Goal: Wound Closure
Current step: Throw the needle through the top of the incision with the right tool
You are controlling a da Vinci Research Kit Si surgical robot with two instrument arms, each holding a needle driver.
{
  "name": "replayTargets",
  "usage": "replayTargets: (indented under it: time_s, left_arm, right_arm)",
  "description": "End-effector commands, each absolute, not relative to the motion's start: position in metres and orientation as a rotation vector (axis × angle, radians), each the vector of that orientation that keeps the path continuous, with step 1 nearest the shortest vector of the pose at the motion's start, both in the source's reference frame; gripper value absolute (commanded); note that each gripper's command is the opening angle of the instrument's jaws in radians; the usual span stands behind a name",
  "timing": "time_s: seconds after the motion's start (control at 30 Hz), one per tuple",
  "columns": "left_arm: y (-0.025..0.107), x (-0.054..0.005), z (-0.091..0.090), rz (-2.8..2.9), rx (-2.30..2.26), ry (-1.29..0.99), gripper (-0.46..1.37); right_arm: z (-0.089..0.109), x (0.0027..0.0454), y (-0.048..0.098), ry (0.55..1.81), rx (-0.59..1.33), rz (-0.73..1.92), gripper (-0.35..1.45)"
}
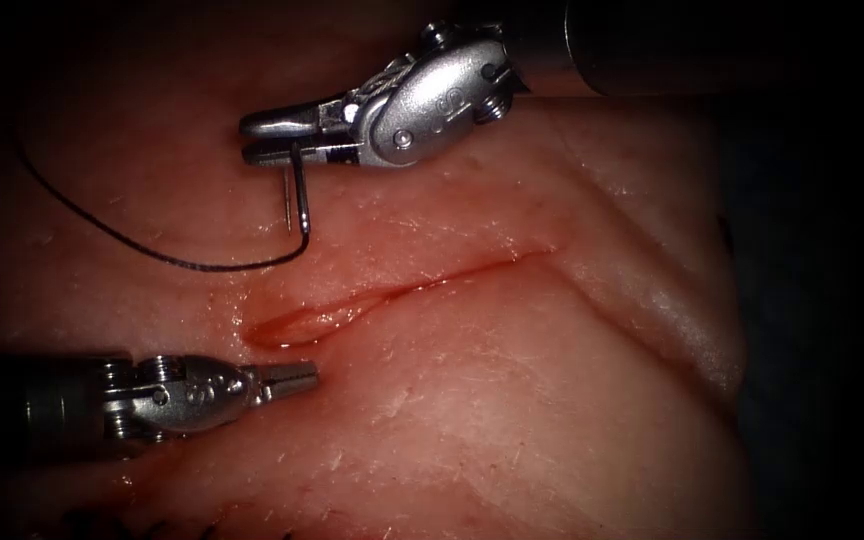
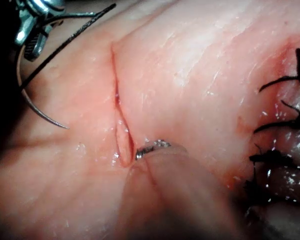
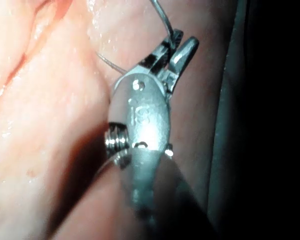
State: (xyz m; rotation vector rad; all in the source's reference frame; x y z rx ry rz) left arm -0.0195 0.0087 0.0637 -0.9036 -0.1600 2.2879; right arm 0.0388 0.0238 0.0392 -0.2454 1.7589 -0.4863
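The cut (image 1: 402,290) runs across the tissue (image 1: 512,400), gaping and wet with red fluid at its left end (image 2: 122,142). My right tool (image 1: 249,138) hovers beyond that end, jaws shut on the curved needle (image 1: 301,195) part way along its curve. The needle (image 2: 32,107) hangs free above the tissue, its tip out of the flesh. Black thread (image 1: 102,225) trails from it to the left over the tissue. In the right wrist view the jaws (image 3: 184,42) pinch the needle (image 3: 162,20). My left tool (image 1: 307,375) rests shut and holding nothing just near the cut's left end.
A row of dark knotted stitches (image 2: 280,125) closes another wound on the near side, also at the picture's bottom edge (image 1: 152,525). The tissue drops away at a ridge on the right (image 1: 722,350). The right tool's wrist (image 2: 32,25) sits up and to the right of the needle.
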Motion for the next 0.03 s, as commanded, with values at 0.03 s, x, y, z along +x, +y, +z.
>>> replayTargets:
  time_s: [0.03]
  left_arm:
    - [0.0087, -0.0195, 0.0637, 2.287, -0.906, -0.164, -0.15]
  right_arm:
    - [0.0392, 0.0388, 0.0238, 1.762, -0.251, -0.479, -0.35]
